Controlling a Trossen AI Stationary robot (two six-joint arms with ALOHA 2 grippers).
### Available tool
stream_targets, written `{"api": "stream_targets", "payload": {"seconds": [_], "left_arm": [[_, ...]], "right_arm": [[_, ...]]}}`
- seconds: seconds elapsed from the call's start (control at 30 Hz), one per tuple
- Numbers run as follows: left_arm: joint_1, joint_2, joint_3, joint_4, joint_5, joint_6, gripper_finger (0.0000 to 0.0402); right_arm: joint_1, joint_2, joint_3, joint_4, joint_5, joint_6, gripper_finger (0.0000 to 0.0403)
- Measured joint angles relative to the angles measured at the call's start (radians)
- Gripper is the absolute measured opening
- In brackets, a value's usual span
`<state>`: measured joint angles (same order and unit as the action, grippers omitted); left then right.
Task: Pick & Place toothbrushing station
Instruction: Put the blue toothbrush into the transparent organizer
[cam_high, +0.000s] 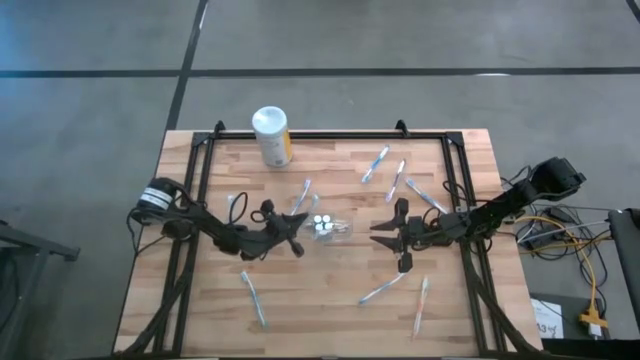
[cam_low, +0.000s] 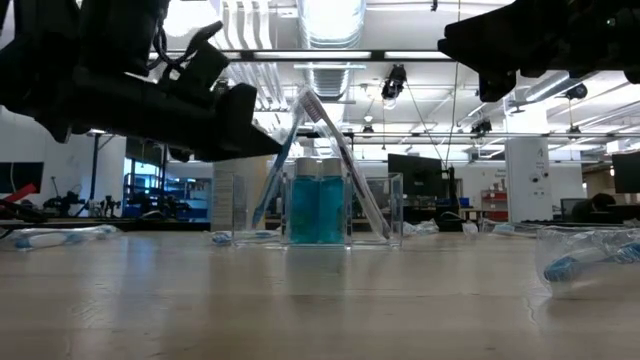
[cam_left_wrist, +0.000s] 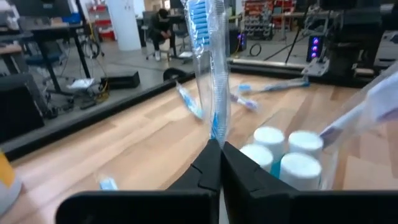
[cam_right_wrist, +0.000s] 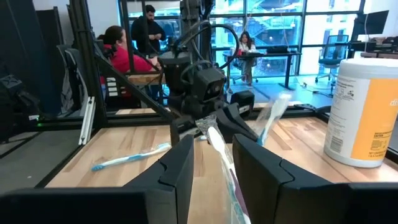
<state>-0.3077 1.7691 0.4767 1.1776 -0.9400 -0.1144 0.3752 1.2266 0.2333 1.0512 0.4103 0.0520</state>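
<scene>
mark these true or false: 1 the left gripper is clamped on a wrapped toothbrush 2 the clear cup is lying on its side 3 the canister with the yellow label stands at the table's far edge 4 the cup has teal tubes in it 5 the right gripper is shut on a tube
1. True: the left gripper is shut on a wrapped toothbrush.
2. False: the clear cup stands upright.
3. True: the canister stands at the far edge, apart from the cup.
4. True: teal tubes with white caps stand inside it.
5. False: the right gripper holds no tube; its fingers stand apart around a toothbrush.
</scene>
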Motion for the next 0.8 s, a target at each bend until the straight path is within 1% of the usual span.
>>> {"api": "stream_targets", "payload": {"seconds": [0.13, 0.23, 0.43, 0.53, 0.6, 0.7, 0.8], "left_arm": [[0.000, -0.001, 0.000, -0.047, 0.001, -0.061, 0.0035], [0.000, -0.009, 0.000, -0.071, 0.003, -0.067, 0.0064], [-0.010, -0.082, 0.000, -0.076, 0.003, 0.014, 0.0123], [-0.036, -0.161, -0.002, -0.108, 0.003, 0.083, 0.0143], [-0.069, -0.236, -0.003, -0.162, 0.002, 0.128, 0.0150], [-0.139, -0.365, -0.004, -0.294, -0.003, 0.157, 0.0152], [-0.218, -0.502, -0.004, -0.472, -0.012, 0.141, 0.0146]], "right_arm": [[0.000, 0.000, 0.000, -0.001, 0.000, 0.000, 0.0102], [0.000, 0.000, 0.000, -0.005, 0.000, -0.001, 0.0105], [0.000, 0.000, 0.000, -0.007, -0.046, -0.006, 0.0117], [0.000, 0.000, 0.000, -0.006, -0.046, -0.007, 0.0121], [0.000, 0.000, 0.000, -0.007, -0.048, -0.007, 0.0124], [0.000, 0.000, 0.000, -0.007, -0.049, -0.004, 0.0127], [0.000, 0.000, 0.000, -0.007, -0.053, -0.003, 0.0128]]}}
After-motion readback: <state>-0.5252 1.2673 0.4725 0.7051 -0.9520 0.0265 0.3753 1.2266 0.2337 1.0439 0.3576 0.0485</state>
